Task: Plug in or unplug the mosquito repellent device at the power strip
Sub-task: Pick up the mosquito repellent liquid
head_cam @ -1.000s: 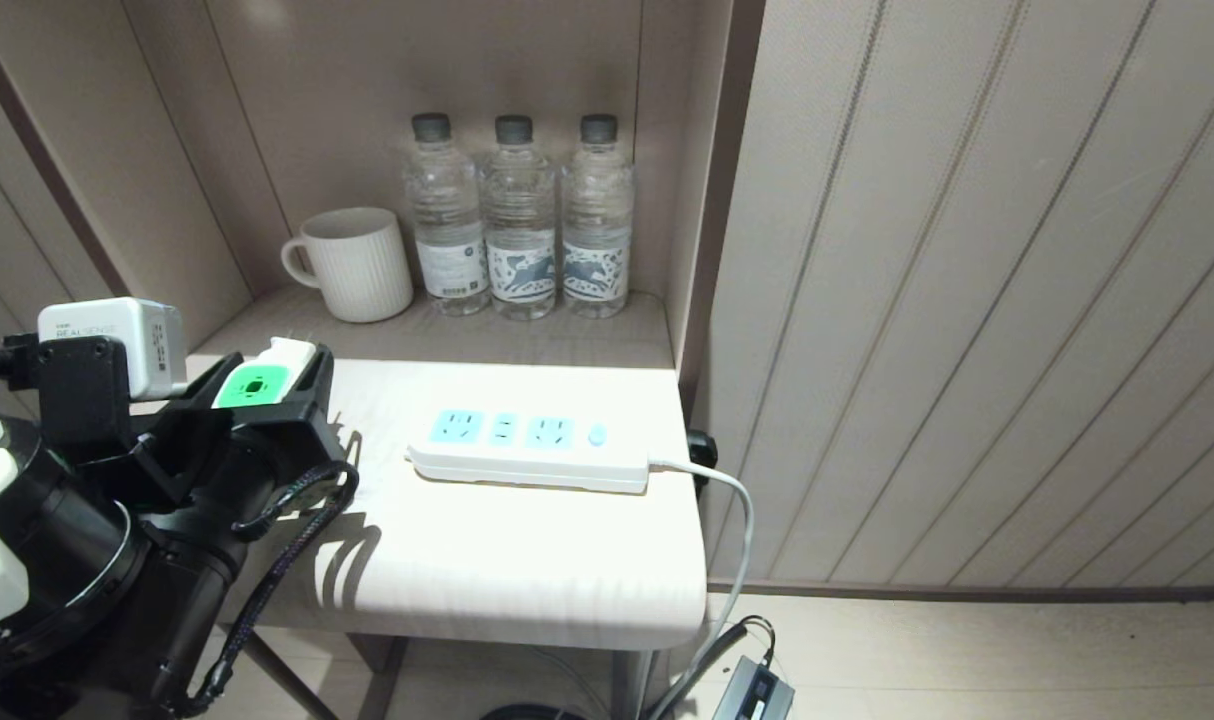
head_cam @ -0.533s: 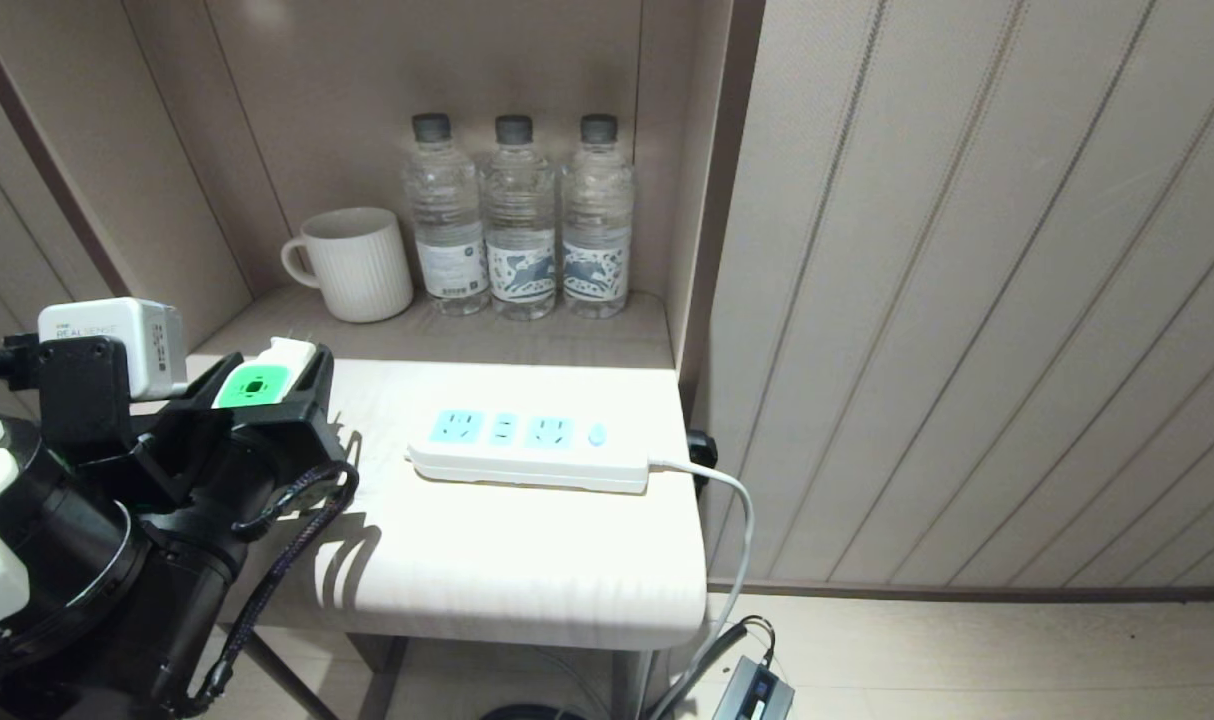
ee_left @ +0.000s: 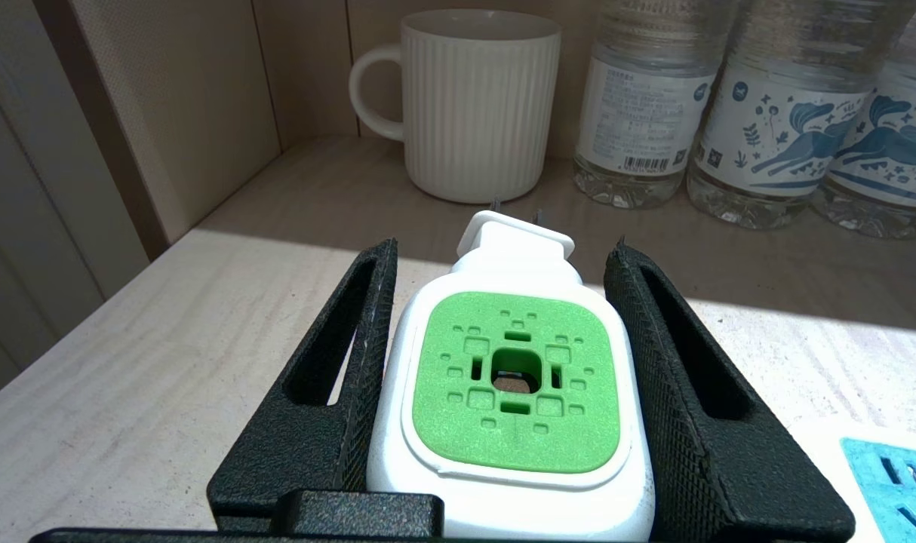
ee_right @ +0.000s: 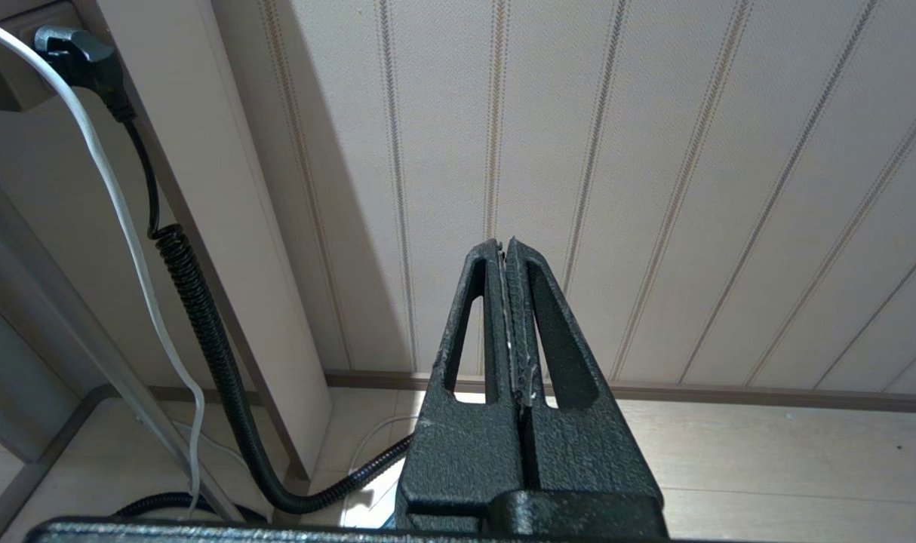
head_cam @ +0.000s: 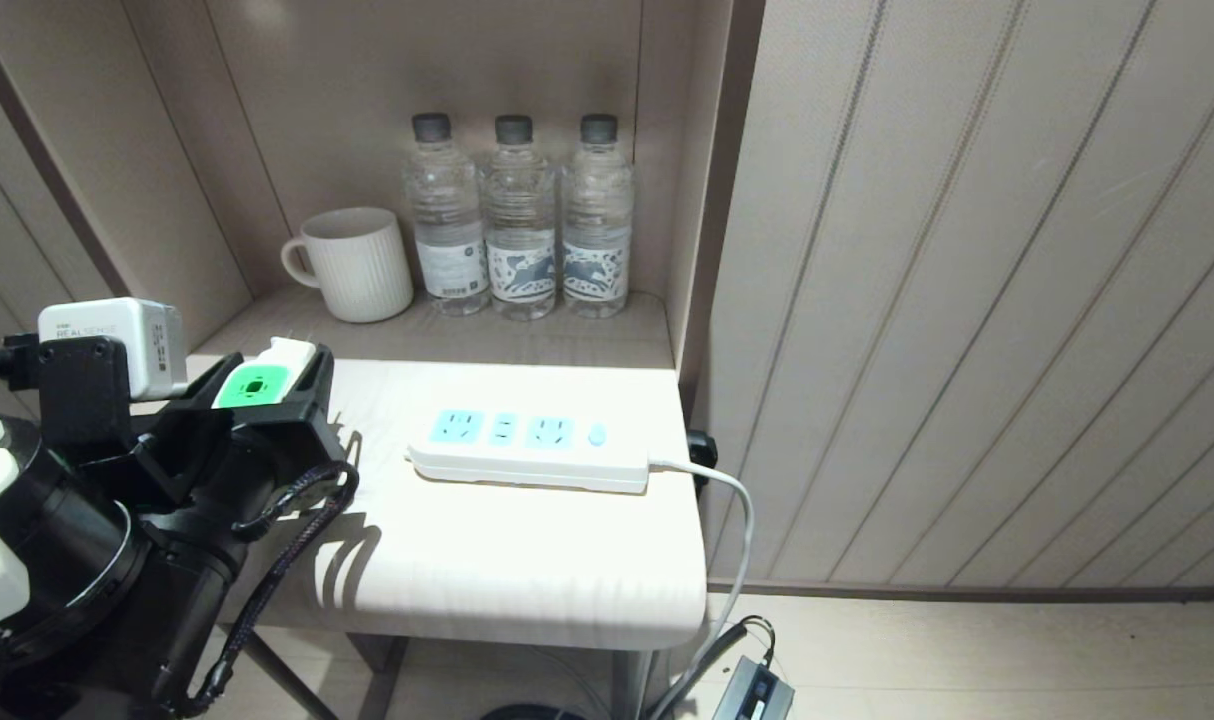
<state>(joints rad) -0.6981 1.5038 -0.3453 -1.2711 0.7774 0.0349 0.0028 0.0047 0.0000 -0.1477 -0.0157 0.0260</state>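
No movement; three water bottles (head_cam: pixel 517 215), one mug (head_cam: pixel 357 263).

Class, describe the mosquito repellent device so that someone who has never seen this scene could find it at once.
Start at the pale table below the alcove, where the power strip lies. At the table's left edge, the left end effector is shut on the mosquito repellent device. Unlike the white mug and clear water bottles behind, it has a bright green, squarish cap.

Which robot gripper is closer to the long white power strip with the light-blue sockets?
Left. The left gripper, clamping the white-and-green mosquito repellent device, hovers over the table beside the long white power strip. The right gripper is shut, low down facing the wall.
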